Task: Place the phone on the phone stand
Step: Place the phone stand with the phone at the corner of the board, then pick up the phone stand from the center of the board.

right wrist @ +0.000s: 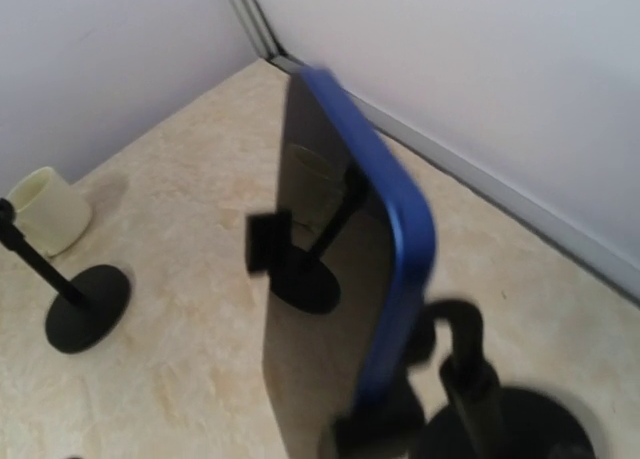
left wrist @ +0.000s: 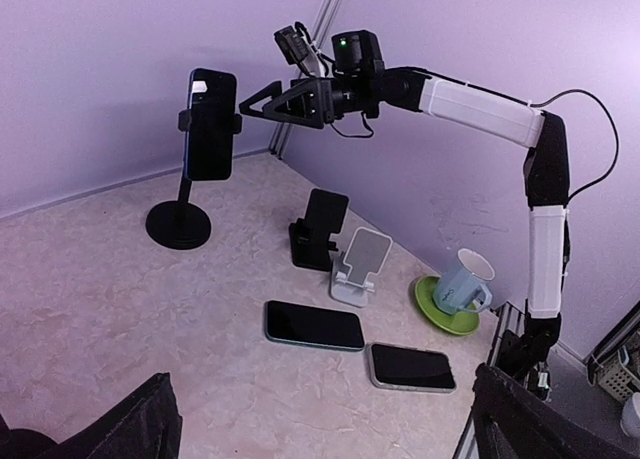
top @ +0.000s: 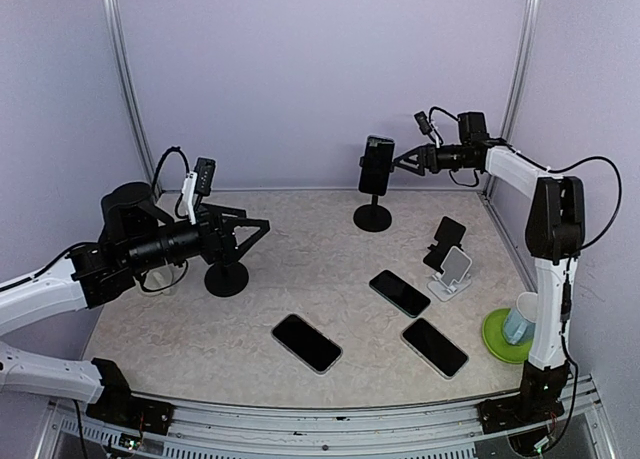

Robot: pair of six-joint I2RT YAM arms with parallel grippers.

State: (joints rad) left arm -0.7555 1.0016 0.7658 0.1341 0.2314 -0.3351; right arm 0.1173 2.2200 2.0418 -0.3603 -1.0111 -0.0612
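Observation:
A dark phone with a blue edge [top: 376, 163] stands upright in the clamp of a tall black phone stand [top: 372, 217] at the back of the table. The left wrist view shows the same phone [left wrist: 210, 124] on its stand [left wrist: 178, 224]. My right gripper [top: 402, 162] hangs just right of the phone, open, with nothing between its fingers, as the left wrist view confirms [left wrist: 255, 101]. In the right wrist view the phone [right wrist: 395, 249] fills the middle of the frame, very close. My left gripper [top: 258, 234] is open and empty over the left side, fingertips [left wrist: 125, 429] at the frame's bottom.
Three more phones lie flat: front centre [top: 307, 342], middle [top: 400, 292], front right [top: 435, 346]. A small black stand [top: 444, 241] and a white one [top: 455, 269] sit right. A mug on a green saucer [top: 500, 341] is far right. Another black stand [top: 227, 278] sits left.

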